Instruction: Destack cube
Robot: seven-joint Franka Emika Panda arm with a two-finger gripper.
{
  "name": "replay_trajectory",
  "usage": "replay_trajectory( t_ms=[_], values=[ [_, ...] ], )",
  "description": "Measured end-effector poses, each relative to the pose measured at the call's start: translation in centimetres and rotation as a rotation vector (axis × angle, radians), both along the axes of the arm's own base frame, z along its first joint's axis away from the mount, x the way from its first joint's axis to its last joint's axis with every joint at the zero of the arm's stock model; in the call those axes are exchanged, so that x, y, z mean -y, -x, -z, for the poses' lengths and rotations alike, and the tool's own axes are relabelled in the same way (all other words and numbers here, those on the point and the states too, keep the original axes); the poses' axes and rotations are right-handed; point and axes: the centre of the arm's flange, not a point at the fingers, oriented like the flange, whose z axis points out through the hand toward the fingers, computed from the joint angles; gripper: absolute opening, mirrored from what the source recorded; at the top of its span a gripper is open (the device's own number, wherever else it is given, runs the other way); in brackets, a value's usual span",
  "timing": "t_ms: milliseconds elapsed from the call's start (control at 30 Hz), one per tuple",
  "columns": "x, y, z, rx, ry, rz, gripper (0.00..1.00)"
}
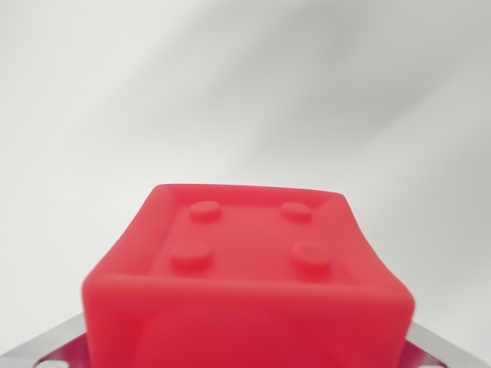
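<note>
Here we see the red plastic cube with four round studs (245, 268) filling the lower wrist view, apparently clamped between grey fingers (54, 345); a loose clamp could let it slip.

There is a single view, from the wrist camera. It sits very close to a red plastic cube with four round studs on its top face (249, 268), so close that the near face is blurred and fills the lower middle of the picture. The camera looks slightly down across the cube's studded top toward a plain pale grey-white background (245, 84) beyond it.
</note>
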Motion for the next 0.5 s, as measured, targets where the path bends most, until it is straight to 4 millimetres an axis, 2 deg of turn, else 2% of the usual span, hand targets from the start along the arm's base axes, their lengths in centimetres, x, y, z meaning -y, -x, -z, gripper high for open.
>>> replay_trajectory(
  t_ms=[500],
  values=[
    [0.0,0.0,4.1,-0.005,-0.002,0.001,0.00]
  ],
)
